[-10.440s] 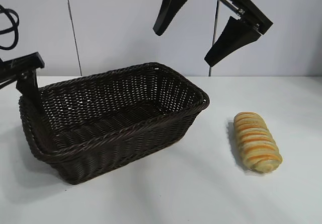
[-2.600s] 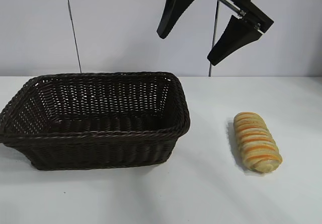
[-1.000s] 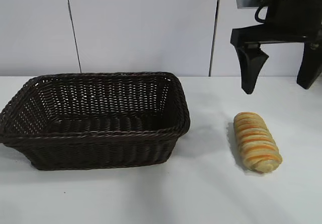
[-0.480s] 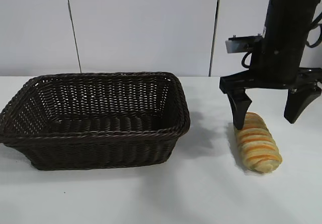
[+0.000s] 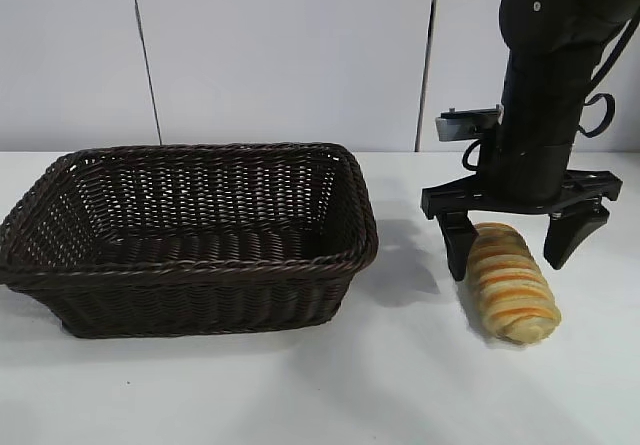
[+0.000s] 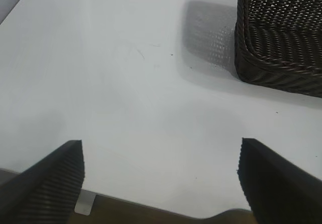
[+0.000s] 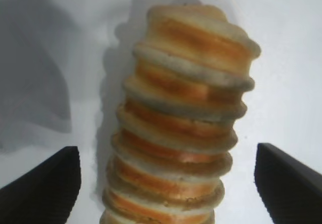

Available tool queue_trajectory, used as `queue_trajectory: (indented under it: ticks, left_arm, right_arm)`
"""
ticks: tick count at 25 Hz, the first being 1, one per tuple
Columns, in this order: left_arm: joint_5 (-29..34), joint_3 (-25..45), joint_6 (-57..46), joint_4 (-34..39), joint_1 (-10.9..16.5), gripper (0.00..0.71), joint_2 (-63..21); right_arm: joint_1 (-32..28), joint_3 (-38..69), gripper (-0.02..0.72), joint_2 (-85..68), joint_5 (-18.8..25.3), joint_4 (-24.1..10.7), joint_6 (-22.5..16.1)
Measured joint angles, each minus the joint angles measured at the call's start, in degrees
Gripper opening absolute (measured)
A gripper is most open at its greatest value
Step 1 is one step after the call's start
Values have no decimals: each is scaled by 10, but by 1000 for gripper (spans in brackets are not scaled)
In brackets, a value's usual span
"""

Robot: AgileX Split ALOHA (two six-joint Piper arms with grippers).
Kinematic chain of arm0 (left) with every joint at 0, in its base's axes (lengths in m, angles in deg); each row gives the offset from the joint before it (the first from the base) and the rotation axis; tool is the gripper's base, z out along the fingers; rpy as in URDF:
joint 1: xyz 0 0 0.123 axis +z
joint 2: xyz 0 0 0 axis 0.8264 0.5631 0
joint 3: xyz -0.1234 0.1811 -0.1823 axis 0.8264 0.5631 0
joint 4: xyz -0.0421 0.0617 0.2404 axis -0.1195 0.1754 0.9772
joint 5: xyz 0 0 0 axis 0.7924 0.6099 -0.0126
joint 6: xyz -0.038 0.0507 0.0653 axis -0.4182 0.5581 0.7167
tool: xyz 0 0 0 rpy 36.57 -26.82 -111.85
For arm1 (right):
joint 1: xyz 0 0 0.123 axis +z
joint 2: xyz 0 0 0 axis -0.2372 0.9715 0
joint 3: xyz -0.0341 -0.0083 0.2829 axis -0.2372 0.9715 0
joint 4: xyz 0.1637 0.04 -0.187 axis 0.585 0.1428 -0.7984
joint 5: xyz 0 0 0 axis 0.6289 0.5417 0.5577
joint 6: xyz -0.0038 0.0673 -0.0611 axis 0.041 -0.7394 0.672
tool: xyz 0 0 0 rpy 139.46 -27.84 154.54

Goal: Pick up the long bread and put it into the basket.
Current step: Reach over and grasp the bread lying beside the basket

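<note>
The long bread (image 5: 510, 287), golden-tan with orange-brown stripes, lies on the white table at the right. My right gripper (image 5: 512, 250) is open and hangs over the loaf's far end, one finger on each side of it, not touching. In the right wrist view the bread (image 7: 183, 118) lies between the two dark fingertips (image 7: 45, 189) with a gap on both sides. The dark brown wicker basket (image 5: 190, 255) stands empty at the left. The left gripper (image 6: 161, 183) is open over bare table, and a basket corner (image 6: 282, 38) shows beyond it. The left arm is out of the exterior view.
The white table (image 5: 380, 385) runs to a pale wall behind. A strip of bare table separates the basket's right rim from the bread. In the left wrist view the table's edge (image 6: 151, 209) lies close under the fingers.
My right gripper has come down from above the table and now straddles the far end of the bread, still open. Earlier the basket was turned square and the left arm left the exterior view.
</note>
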Motion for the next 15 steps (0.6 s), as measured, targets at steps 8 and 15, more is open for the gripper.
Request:
queue_trajectory:
  ticks: [8, 15]
  left_arm:
    - [0, 0, 0, 0, 0, 605, 0]
    - [0, 0, 0, 0, 0, 605, 0]
  right_arm:
    - [0, -1, 223, 26, 17, -15, -4]
    - [0, -25, 148, -40, 72, -26, 11]
